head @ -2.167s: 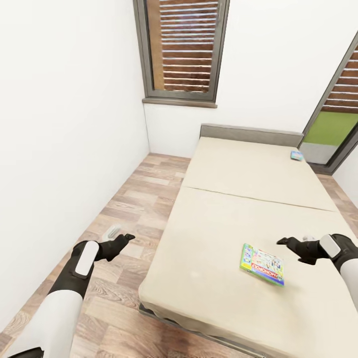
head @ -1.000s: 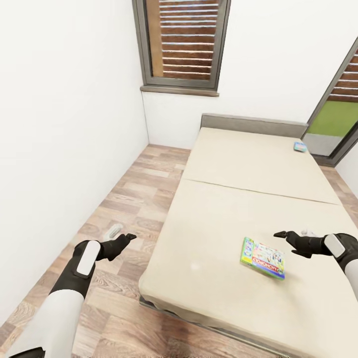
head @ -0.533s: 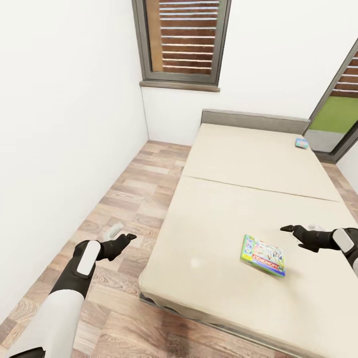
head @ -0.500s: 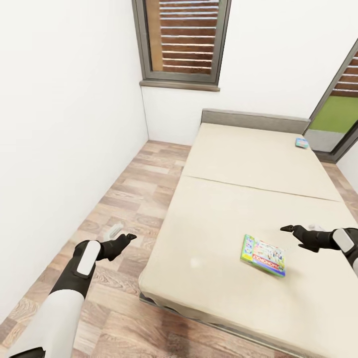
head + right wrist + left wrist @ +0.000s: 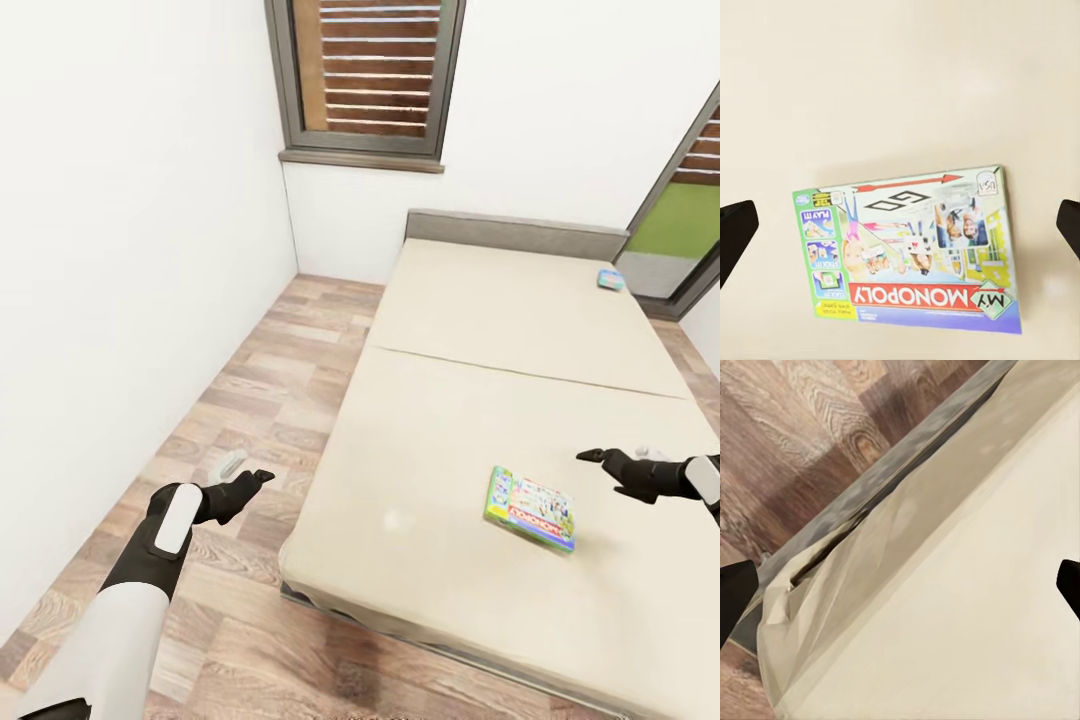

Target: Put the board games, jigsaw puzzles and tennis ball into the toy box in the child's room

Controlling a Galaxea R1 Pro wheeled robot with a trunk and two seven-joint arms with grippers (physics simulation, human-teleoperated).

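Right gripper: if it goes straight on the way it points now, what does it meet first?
Probably the green-edged board game, lying flat on the bed: the right gripper looks straight at it, fingers open. Depth is unclear.

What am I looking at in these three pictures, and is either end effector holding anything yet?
This is a simulated two-armed robot on wheels. The wide picture comes from its head camera, looking down over both arms. The left end effector hangs over the wood floor beside the bed, and the right end effector hangs above the mattress, to the right of the green-edged board game. A second, blue board game lies far off near the headboard. The other two pictures come from cameras on the wrists, looking along the fingers. The left wrist view shows the mattress edge and floor; the right wrist view looks down on the green-edged game, a Monopoly box lying flat. In both, the dark fingertips sit wide apart at the picture's edges, so both end effectors are open and empty.
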